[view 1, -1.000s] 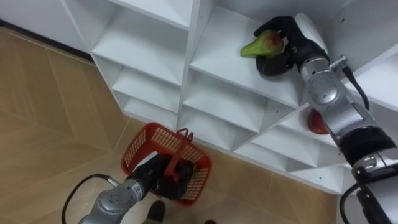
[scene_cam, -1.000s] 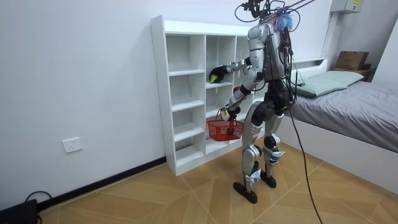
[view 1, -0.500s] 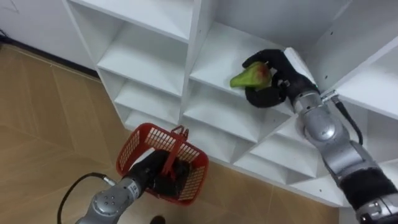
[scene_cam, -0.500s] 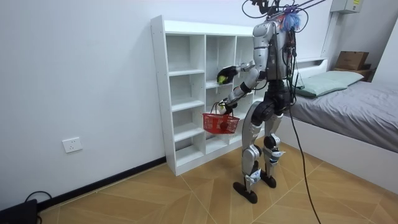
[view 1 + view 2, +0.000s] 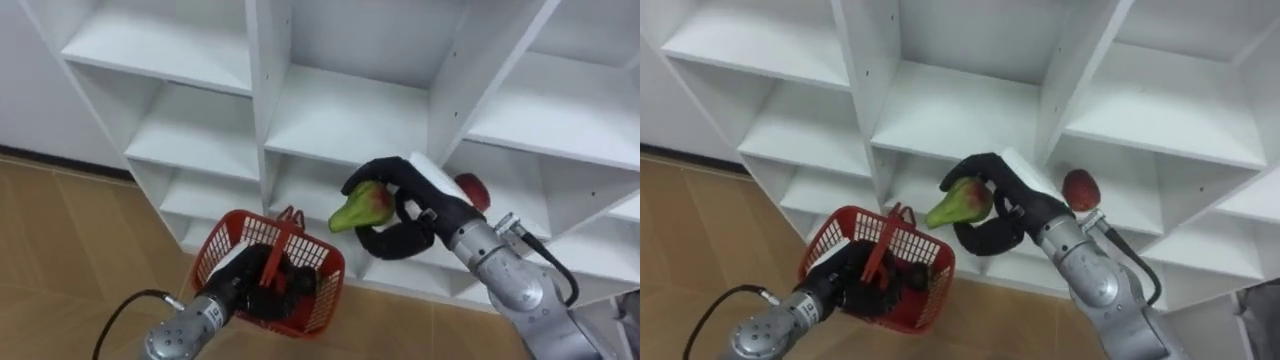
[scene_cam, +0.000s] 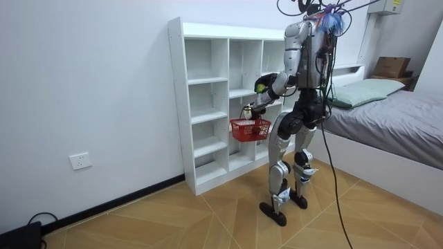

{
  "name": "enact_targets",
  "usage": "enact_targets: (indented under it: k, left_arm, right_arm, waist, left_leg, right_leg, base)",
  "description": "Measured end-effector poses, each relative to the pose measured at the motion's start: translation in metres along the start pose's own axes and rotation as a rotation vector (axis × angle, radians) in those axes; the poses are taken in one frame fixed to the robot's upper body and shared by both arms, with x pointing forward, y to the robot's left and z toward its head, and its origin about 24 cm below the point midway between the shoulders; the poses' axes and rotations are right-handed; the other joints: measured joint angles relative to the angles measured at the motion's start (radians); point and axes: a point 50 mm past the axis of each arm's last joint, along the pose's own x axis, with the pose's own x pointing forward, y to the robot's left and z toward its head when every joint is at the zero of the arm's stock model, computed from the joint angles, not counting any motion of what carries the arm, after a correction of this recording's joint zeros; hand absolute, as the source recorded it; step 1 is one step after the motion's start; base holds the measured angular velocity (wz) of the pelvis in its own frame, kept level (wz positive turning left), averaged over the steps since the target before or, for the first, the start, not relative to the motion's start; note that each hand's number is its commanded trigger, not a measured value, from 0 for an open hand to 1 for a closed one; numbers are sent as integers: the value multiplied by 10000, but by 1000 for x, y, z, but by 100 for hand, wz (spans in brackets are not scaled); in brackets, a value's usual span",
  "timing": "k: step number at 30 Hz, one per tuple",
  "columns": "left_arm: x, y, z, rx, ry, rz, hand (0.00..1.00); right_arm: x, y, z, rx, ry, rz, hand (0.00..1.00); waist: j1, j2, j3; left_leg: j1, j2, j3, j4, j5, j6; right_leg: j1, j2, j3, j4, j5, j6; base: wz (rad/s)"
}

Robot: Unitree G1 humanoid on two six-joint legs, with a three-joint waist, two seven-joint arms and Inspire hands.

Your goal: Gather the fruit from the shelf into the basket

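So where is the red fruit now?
In the eye views the red fruit sits on a closet shelf, just right of the right hand holding the green fruit.

So the right arm comes in from the lower right, elbow bent, forearm angling up and to the left. The right hand (image 5: 412,205) has its fingers and thumb curled round a green fruit (image 5: 358,208). The left arm reaches forward lower down, with the left hand (image 5: 252,288) clamped on a basket handle (image 5: 284,238). In the room view it's standing upright on both feet, right hand higher than the left.
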Motion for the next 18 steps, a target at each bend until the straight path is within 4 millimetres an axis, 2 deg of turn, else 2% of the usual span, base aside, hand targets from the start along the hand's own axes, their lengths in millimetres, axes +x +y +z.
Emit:
enact_targets:
  k: [4, 8, 13, 18]
  left_arm:
    - [-5, -6, 3, -59, -360, -76, 100]
    - [-6, -7, 8, -138, -663, -72, 100]
    - [-5, -8, 14, -288, -981, -171, 100]
    - [-5, -10, 15, -447, -1035, -425, 100]
  right_arm:
    - [-9, 6, 4, -204, -108, 232, 100]
    - [-13, 14, 2, -18, 8, 441, 100]
    - [-16, 21, 0, 237, 124, 535, 100]
    - [-17, 25, -5, 128, 353, 801, 100]
  waist:
    - [-134, 119, -8]
    - [-329, 215, 21]
    - [-468, 304, 18]
    - [-406, 391, 8]
  left_leg:
    - [141, 50, 284, -40, -96, 17]
    - [411, 83, 532, -148, -172, 26]
    - [448, 97, 589, -140, -252, 31]
    - [449, 109, 677, -141, -277, 46]
  right_leg:
    - [12, 55, 291, -2, 50, -11]
    - [130, 86, 519, -15, 42, 3]
    - [145, 96, 550, -21, 20, 24]
    - [107, 93, 547, -6, 9, 33]
  base:
    - [-21]
    - [-18]
    - [-5]
    - [-4]
